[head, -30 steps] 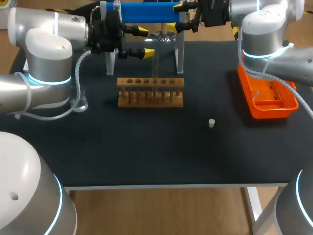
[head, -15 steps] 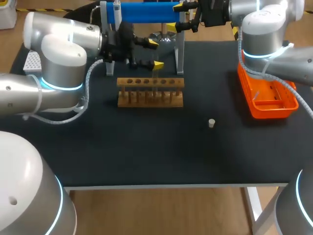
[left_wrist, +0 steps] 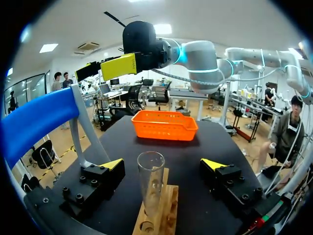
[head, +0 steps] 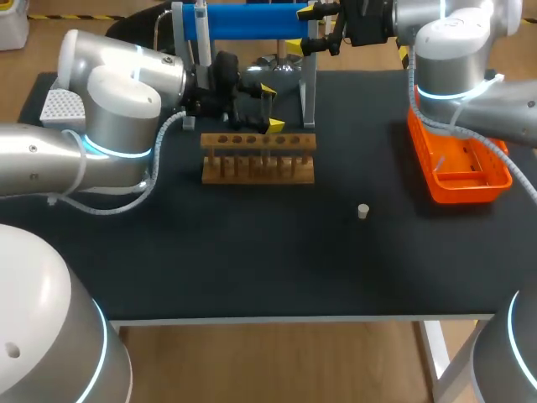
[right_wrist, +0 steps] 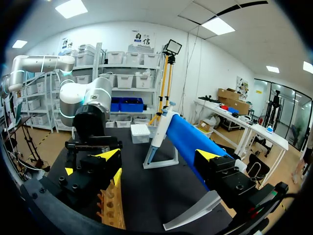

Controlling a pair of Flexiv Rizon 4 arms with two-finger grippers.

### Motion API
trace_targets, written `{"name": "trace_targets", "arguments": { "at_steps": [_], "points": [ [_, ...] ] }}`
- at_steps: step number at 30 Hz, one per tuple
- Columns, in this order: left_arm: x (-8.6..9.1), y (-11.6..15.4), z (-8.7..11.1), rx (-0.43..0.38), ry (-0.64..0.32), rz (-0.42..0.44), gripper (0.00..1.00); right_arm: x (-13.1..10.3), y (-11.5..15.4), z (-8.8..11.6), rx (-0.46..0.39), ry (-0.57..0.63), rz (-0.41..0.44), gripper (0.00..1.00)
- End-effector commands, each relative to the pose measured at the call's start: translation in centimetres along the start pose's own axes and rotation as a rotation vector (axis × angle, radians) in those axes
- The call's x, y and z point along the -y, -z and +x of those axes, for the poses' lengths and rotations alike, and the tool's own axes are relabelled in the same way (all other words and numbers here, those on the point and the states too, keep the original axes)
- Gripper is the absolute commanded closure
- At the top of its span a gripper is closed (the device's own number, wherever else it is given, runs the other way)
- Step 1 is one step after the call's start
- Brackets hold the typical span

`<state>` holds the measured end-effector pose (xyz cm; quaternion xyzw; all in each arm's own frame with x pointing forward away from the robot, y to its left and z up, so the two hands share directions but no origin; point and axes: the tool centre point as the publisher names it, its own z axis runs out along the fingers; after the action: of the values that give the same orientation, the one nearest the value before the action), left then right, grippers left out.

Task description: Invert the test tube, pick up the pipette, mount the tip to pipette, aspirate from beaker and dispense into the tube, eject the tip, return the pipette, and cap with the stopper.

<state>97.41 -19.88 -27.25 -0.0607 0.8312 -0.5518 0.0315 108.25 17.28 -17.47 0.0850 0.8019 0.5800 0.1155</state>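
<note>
A clear test tube (left_wrist: 150,188) stands mouth-up in the wooden rack (head: 258,158), in a hole right of its middle. My left gripper (head: 271,107) is open at the rack, its yellow tips on either side of the tube, apart from the glass. In the left wrist view the tube rises between the open fingers (left_wrist: 112,165). My right gripper (head: 317,29) hangs open by the right end of the blue-barred pipette stand (head: 252,21), holding nothing. A small white stopper (head: 362,211) lies on the black mat right of the rack.
An orange tray (head: 457,164) sits at the table's right edge. A white tip box (head: 59,105) stands at the far left behind my left arm. A chrome seat base shows behind the stand. The mat in front of the rack is bare.
My left arm has swung right, bringing its open gripper from left of the stand's leg to either side of the tube. The right arm has kept still.
</note>
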Motion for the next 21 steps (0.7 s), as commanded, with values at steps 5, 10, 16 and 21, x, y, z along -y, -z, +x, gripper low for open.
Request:
{"name": "trace_targets", "arguments": {
  "at_steps": [5,10,16,21],
  "points": [
    [-0.4,-1.1,-1.1,-0.023,-0.041,0.002,0.0,0.0,0.1,0.0,-0.002,0.0,0.001,0.0],
    [-0.9,-1.8,-1.1,-0.049,-0.046,-0.009,0.0,0.0,0.1,0.0,-0.002,0.0,0.001,0.0],
    [-1.3,-2.2,-1.4,-0.066,-0.055,-0.028,0.0,0.0,0.1,0.0,-0.002,0.0,0.001,0.0],
    [-1.5,-2.5,-1.2,-0.083,-0.061,-0.051,0.0,0.0,0.1,0.0,-0.002,0.0,0.001,0.0]
  ]
}}
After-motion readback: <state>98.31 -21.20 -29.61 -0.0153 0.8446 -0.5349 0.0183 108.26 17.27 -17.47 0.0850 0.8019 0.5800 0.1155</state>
